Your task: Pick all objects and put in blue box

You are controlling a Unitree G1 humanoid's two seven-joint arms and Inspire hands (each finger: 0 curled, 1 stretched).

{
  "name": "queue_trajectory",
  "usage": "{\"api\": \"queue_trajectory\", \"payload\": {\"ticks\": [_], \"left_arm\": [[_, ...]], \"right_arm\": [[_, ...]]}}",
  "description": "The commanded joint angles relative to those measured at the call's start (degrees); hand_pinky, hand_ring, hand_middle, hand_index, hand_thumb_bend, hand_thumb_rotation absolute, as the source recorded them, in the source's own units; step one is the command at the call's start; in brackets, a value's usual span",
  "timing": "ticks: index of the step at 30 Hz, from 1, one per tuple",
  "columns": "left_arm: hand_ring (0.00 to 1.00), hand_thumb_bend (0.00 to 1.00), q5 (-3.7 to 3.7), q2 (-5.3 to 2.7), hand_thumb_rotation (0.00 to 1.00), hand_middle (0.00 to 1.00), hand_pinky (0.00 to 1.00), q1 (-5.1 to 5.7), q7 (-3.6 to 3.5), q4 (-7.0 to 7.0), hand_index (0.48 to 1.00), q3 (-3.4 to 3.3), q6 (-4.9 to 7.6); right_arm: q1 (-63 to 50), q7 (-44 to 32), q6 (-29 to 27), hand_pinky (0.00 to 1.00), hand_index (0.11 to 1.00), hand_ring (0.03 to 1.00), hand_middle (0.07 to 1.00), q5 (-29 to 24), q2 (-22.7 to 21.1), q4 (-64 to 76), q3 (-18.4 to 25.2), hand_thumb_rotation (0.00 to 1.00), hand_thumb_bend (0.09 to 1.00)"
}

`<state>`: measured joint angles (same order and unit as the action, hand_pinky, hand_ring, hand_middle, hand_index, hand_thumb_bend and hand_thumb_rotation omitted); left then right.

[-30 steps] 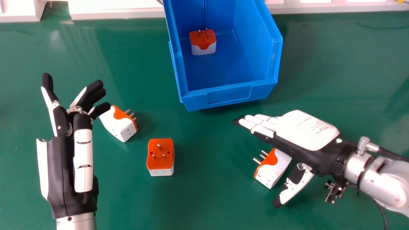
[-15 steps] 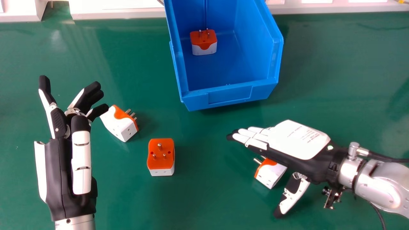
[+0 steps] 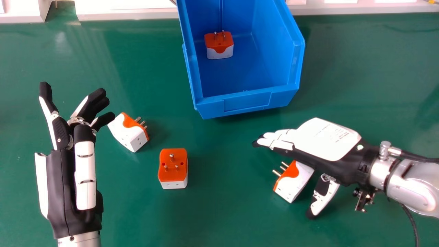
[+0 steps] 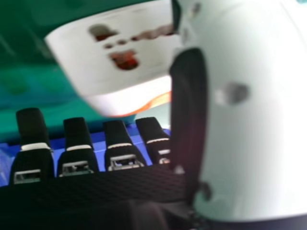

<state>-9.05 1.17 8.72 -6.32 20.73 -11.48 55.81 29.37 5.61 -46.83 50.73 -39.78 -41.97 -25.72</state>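
Right hand view: white-and-orange adapter (image 4: 91, 72) lies between the thumb (image 4: 254, 153) and straight, slightly parted fingers (image 4: 115, 132).

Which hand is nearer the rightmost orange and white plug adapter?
Right. The right hand is partly over the adapter; the left hand is far off, at the head view's left.

Green tabletop (image 3: 219, 219), glossy, spread across the head view; pale glare streaks on its far left part, a faint curved line at far right. Along the far edge, a whitish ledge (image 3: 127, 15), broken by a notch toward the left. White panels (image 3: 395, 1) in a row at far right. Small yellow item (image 3: 431, 1) at the top right corner, cut off, identity unclear.
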Motion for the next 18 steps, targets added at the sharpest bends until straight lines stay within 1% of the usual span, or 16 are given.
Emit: {"api": "queue_trajectory", "payload": {"ticks": [1,3,4,8,11,12,14,15,18], "left_arm": [[0.82,0.45,0.04,0.58,0.89,0.83,0.75,0.36,-0.29,-1.66,0.784,0.07,0.38],[0.82,0.45,0.08,0.58,0.89,0.83,0.75,0.44,-0.28,-1.73,0.784,0.08,0.21],[0.82,0.45,0.20,0.61,0.89,0.83,0.75,0.34,-0.27,-1.43,0.784,0.01,0.47],[0.82,0.45,0.51,0.65,0.89,0.83,0.75,0.25,-0.11,-1.11,0.783,-0.16,0.54],[0.82,0.45,-0.05,0.65,0.89,0.83,0.75,0.01,-0.40,-0.83,0.783,-0.08,0.84],[0.82,0.45,-0.17,0.61,0.89,0.83,0.75,-0.04,-0.47,-0.82,0.783,-0.04,0.96],[0.82,0.45,-0.16,0.54,0.89,0.83,0.75,-0.08,-0.46,-0.88,0.783,-0.01,1.02],[0.82,0.45,0.02,0.52,0.89,0.83,0.75,-0.05,-0.36,-0.97,0.783,-0.03,1.00],[0.82,0.45,0.06,0.51,0.89,0.83,0.75,-0.04,-0.31,-1.07,0.782,-0.03,0.90]], "right_arm": [[2.1,1.7,-0.1,0.72,0.905,0.868,0.910,0.3,-1.0,0.8,0.0,0.19,1.000],[2.4,1.9,-0.1,0.72,0.905,0.868,0.910,0.5,-0.9,0.5,0.0,0.19,1.000],[2.8,2.1,0.0,0.72,0.905,0.867,0.910,0.7,-0.9,0.2,0.0,0.19,1.000],[3.6,2.4,0.2,0.70,0.893,0.847,0.898,1.1,-0.7,-0.5,-0.4,0.15,1.000],[3.6,3.0,0.2,0.69,0.892,0.844,0.897,1.2,-0.7,-0.6,-0.7,0.14,1.000],[3.5,3.4,0.2,0.68,0.891,0.839,0.896,1.4,-0.7,-0.6,-0.8,0.13,1.000],[3.5,4.0,0.2,0.66,0.888,0.827,0.888,1.6,-0.7,-0.6,-1.0,0.11,1.000],[3.4,4.4,0.1,0.65,0.888,0.823,0.886,1.6,-0.7,-0.7,-1.0,0.11,1.000],[3.4,6.0,0.1,0.64,0.883,0.813,0.878,2.2,-0.4,-1.1,-1.5,0.11,1.000]]}}
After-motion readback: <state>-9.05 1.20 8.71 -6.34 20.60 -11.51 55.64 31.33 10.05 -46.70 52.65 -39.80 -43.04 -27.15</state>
